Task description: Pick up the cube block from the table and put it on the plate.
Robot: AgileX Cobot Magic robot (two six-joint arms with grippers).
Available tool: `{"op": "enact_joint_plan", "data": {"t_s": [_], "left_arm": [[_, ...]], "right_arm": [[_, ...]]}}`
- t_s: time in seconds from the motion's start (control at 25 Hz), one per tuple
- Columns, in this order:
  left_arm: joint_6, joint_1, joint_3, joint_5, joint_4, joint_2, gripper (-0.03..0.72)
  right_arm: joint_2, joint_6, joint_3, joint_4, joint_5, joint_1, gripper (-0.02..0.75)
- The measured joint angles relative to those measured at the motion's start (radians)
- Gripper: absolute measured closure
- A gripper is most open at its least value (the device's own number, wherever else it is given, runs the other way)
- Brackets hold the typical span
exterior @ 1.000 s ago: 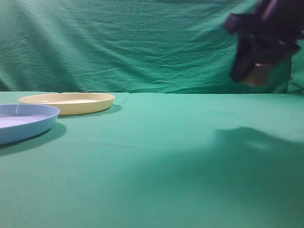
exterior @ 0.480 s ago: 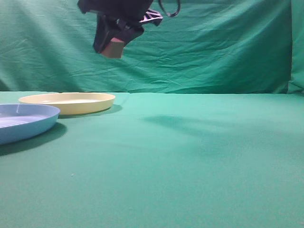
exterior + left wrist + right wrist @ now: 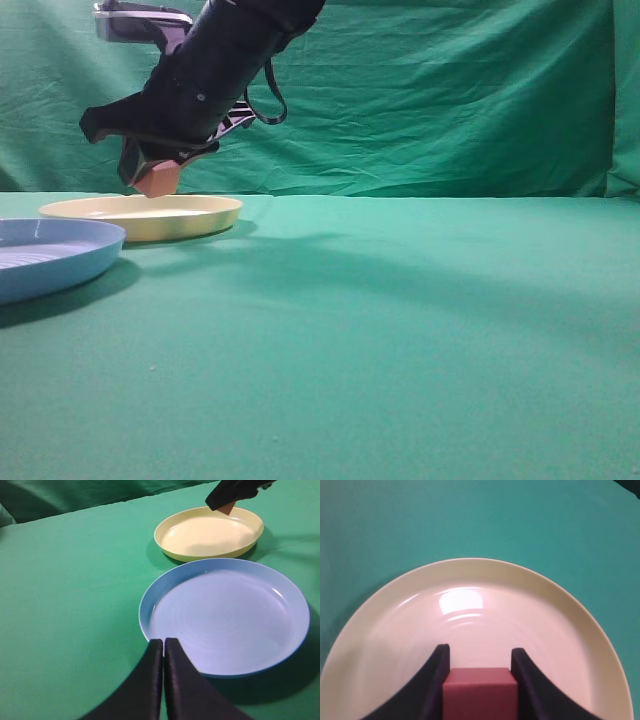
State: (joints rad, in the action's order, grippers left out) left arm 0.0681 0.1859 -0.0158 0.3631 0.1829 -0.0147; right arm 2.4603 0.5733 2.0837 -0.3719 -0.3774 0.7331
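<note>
Open green counter (image 3: 400,340) across middle and right, blue plate (image 3: 50,255) low at near left, just beside cream plate (image 3: 150,215) behind it, right gripper (image 3: 150,170) with cube block (image 3: 157,180) occupying air above cream plate

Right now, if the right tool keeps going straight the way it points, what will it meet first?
Most likely the plate. The right tool, shut on the cube block, points down at its pale inside, so the block would touch first; the remaining gap is unclear.
</note>
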Motion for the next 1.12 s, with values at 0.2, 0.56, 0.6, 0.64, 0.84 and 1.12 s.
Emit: {"op": "enact_joint_plan", "data": {"t_s": [0.2, 0.56, 0.6, 0.64, 0.84, 1.12], "left_arm": [[0.000, 0.000, 0.000, 0.000, 0.000, 0.000, 0.688], [0.000, 0.000, 0.000, 0.000, 0.000, 0.000, 0.688], [0.000, 0.000, 0.000, 0.000, 0.000, 0.000, 0.688], [0.000, 0.000, 0.000, 0.000, 0.000, 0.000, 0.688], [0.000, 0.000, 0.000, 0.000, 0.000, 0.000, 0.688], [0.000, 0.000, 0.000, 0.000, 0.000, 0.000, 0.688]], "right_arm": [[0.025, 0.008, 0.004, -0.018, 0.026, 0.002, 0.377], [-0.020, 0.010, 0.004, -0.032, -0.049, -0.002, 0.164], [-0.054, 0.010, 0.004, -0.025, -0.102, -0.007, 0.217], [-0.086, 0.003, 0.004, -0.014, -0.164, -0.012, 0.281], [-0.304, -0.263, 0.004, 0.081, -0.475, -0.064, 0.666], [-0.562, -0.407, -0.031, 0.233, -0.809, -0.118, 0.738]]}}
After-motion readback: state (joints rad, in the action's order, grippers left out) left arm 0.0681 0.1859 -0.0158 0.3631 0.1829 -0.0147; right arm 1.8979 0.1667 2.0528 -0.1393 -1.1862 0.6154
